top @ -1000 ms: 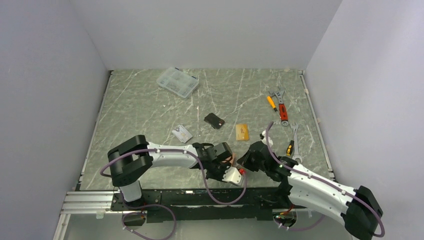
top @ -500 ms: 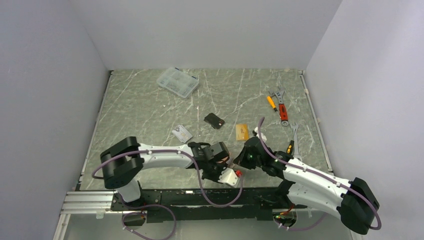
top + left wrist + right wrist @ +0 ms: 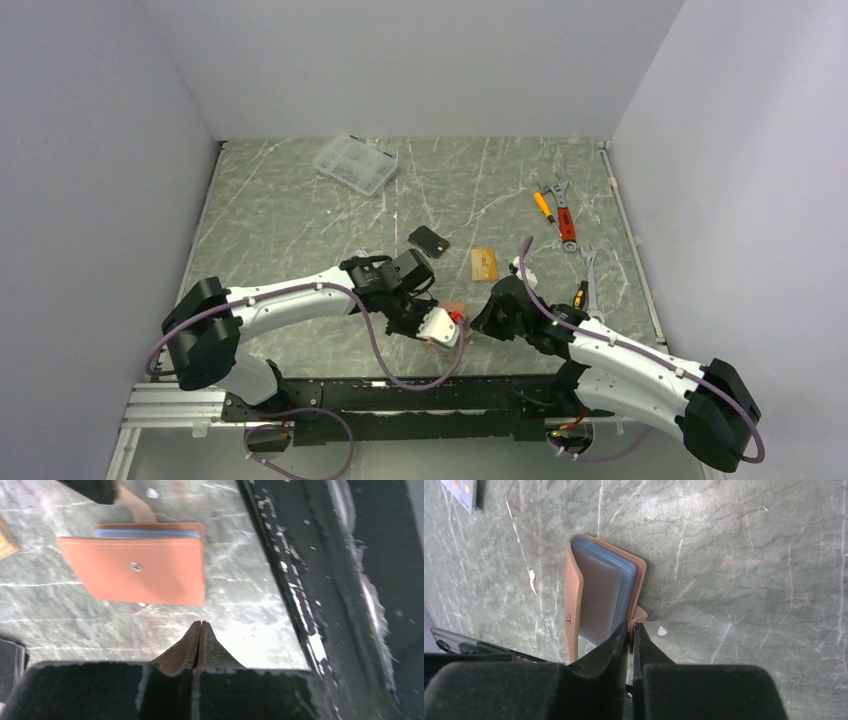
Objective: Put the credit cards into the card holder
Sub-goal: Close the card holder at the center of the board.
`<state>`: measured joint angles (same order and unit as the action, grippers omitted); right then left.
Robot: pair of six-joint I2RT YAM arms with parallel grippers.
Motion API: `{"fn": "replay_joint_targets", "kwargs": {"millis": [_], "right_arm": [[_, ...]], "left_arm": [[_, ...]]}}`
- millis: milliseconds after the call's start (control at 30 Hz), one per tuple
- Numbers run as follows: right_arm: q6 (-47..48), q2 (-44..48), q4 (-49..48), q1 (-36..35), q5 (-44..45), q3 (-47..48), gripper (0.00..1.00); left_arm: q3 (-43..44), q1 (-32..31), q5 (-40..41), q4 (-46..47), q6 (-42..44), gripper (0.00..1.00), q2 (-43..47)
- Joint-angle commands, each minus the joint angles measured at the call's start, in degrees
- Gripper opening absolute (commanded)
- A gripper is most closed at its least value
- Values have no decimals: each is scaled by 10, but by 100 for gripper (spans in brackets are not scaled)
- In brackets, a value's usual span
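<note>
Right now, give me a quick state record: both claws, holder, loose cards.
left claw: shut, empty, apart from the card holder
right claw: shut on the holder's closing tab
card holder: on the table near its front edge, cover slightly ajar, blue sleeves showing, no card seen inside
black card: loose on table, beyond the holder
orange-gold card: loose on table, right of the black one

Even, soft overhead light; pale glare patches on the worktop; left wrist view blurred, card holder soft-edged.
</note>
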<state>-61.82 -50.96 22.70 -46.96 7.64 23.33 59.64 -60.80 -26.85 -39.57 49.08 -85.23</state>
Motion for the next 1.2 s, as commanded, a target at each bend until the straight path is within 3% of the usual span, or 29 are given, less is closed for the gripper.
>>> {"fn": "replay_joint_targets", "kwargs": {"millis": [0, 167, 433, 467, 500, 533, 600, 800, 933, 1167], "right_arm": [[-12, 25, 0, 0, 10, -2, 12], [-18, 34, 11, 5, 6, -1, 22], [-15, 33, 17, 18, -14, -1, 15], [-13, 34, 18, 19, -17, 0, 14], [-11, 34, 20, 21, -19, 2, 14], [-9, 33, 23, 24, -21, 4, 14], [-5, 30, 31, 26, -25, 9, 13], [6, 24, 59, 37, -44, 22, 19], [12, 19, 60, 44, -64, 29, 24], [20, -5, 66, 50, -95, 60, 25]], "left_arm": [[-24, 5, -2, 139, -29, 0, 0], [-45, -28, 18, 186, -10, 1, -22], [-51, -46, 49, 212, -14, 18, -63], [-49, -47, 53, 214, -16, 28, -71], [-46, -48, 58, 215, -18, 49, -78], [-43, -49, 63, 217, -19, 60, -84], [-44, -51, 75, 224, -21, 68, -92], [-75, -61, 92, 252, -20, 64, -74], [-91, -73, 104, 253, -19, 56, -65], [-106, -93, 153, 276, -25, 39, -70]]}}
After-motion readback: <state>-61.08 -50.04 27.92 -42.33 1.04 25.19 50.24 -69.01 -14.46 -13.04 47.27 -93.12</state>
